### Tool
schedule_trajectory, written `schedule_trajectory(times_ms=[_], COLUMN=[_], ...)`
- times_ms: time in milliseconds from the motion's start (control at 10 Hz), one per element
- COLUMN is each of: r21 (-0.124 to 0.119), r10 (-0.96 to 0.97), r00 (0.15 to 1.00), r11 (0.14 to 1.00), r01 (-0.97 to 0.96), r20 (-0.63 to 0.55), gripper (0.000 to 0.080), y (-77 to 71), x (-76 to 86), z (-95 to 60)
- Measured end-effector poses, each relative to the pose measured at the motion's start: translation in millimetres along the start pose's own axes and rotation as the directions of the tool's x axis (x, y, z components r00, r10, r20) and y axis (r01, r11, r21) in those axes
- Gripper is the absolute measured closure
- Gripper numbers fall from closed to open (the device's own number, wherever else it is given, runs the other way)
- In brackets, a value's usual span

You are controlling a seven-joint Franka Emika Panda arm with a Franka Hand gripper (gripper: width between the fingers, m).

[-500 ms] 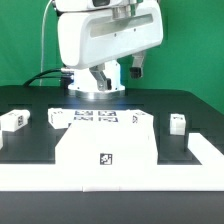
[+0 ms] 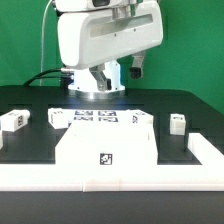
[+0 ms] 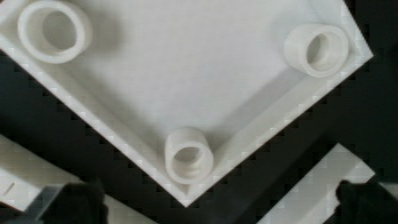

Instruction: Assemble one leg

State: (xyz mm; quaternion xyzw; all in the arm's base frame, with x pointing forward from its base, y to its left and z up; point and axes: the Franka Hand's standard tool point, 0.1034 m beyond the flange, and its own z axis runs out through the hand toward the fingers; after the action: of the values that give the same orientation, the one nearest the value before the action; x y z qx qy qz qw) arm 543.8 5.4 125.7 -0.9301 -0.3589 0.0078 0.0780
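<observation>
Wrist view: the white panel (image 3: 178, 80) lies directly below me, with one corner pointing toward my gripper (image 3: 214, 203). Three round recesses (image 3: 189, 155) show on its face, one near that corner and two farther back. My fingertips (image 3: 63, 200) are dark, blurred shapes set wide apart with nothing between them. The gripper is fully spread and empty, above the panel.

In the exterior view the panel (image 2: 105, 145) lies flat on the black worktop (image 2: 30, 145) with a square tag on its front edge. It sits just behind a white rail (image 2: 205, 150) that runs along the front and turns up the exterior view's right. The marker board (image 2: 98, 118) lies behind the panel.

The leg (image 2: 14, 121) lies on the worktop at the exterior view's left, well apart from the panel, and its tag is visible. Another leg (image 2: 177, 124) lies at the exterior view's right, also clear of the panel. Two more small tagged white pieces (image 2: 57, 117) sit at either end of the marker board, too small to name with certainty. My arm's white body (image 2: 105, 40) fills the top of that view.
</observation>
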Motion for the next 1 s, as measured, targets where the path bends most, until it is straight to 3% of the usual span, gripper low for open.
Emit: schedule_trajectory(times_ms=[300, 500, 600, 800, 1000], r21=[0.002, -0.009, -0.033, -0.026, -0.064], r10=[0.0, -0.071, -0.153, -0.272, -0.395], r00=[1.0, 0.997, 0.988, 0.962, 0.917], r11=[1.0, 0.997, 0.988, 0.962, 0.915], r01=[0.0, 0.071, 0.152, 0.273, 0.398], r20=[0.002, -0.001, -0.009, 0.018, 0.046], gripper=[0.015, 0.015, 0.015, 0.015, 0.015], y=[-0.4, -3.4, -4.2, -12.0, -16.0], x=[-1.0, -8.9, -10.4, -16.1, -25.9], z=[1.7, 12.3, 17.6, 32.8, 54.7])
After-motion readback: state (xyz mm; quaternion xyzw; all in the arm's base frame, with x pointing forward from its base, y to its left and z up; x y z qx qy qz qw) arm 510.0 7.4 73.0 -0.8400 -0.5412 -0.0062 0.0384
